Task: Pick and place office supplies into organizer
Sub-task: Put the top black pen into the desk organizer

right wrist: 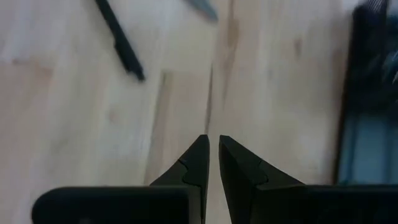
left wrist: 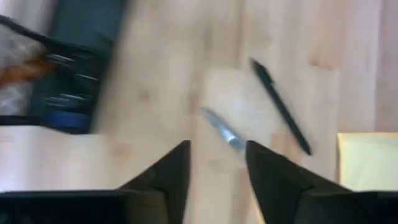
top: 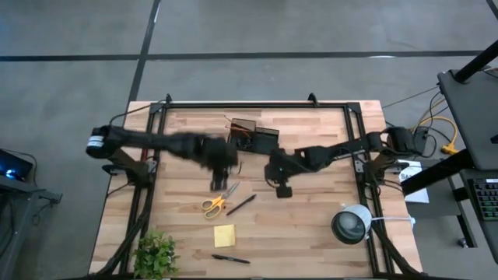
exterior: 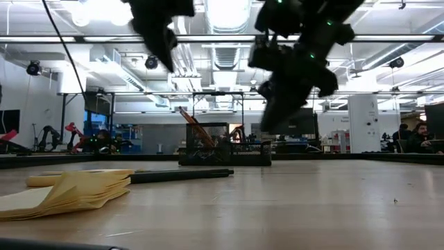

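My left gripper [top: 219, 183] hangs above the light wooden butcher-block table [top: 311, 233], just in front of the small dark translucent rectangular organizer [top: 253, 138] and just behind the yellow-handled scissors [top: 215, 202]; its fingers [left wrist: 171, 174] stand apart with a clear gap and hold nothing. My right gripper [top: 282, 189] hangs over bare table in front of the organizer's right end; its fingers [right wrist: 193, 165] are nearly closed, with only a thin slit between the tips, and grip nothing. The organizer stands at the table's rear centre, with an orange pencil [exterior: 194, 128] leaning tilted in its left compartment. A thin black pen [top: 241, 204] lies diagonally just right of the scissors. The square yellow sticky-note pad [top: 225, 236] lies nearer the front edge, and a second thin black pen [top: 230, 258] lies in front of it. A green potted plant [top: 156, 255] occupies the front left corner, and a round grey-white lamp [top: 352, 224] stands at the front right.
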Robot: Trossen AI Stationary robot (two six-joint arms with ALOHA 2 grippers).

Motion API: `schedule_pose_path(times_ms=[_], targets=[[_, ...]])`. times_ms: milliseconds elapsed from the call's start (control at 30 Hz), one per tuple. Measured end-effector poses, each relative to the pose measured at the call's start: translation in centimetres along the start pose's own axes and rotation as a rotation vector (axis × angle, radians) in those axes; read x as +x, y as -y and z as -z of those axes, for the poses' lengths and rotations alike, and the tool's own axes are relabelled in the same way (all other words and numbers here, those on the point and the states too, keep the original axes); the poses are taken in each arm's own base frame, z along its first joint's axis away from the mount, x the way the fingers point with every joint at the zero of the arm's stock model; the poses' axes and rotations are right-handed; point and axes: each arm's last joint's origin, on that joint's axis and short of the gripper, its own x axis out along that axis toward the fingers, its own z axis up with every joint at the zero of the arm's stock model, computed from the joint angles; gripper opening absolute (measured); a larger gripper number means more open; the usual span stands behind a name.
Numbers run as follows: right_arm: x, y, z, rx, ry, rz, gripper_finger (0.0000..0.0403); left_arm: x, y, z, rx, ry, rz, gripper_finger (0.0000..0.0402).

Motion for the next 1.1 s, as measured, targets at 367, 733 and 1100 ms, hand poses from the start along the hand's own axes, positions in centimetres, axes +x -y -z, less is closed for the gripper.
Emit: schedule_pose_path(times_ms=[367,733,1100], targets=[[-0.3,0.5,-3.3,-0.149,0.065,-0.024,0.0029,7.7,7.9,6.4,-0.221,0.028,0.137,0.0006],[0.6,0.3,-2.9,-0.141,0.016,-0.078,0.0029,9.6,13.4,8.1,-0.432,0.011,0.191,0.0000],[0.7,0.3,-2.7,-0.141,0.016,-0.078,0.0029,11.4,13.3,8.9,-0.477,0.015,0.122,0.0000]])
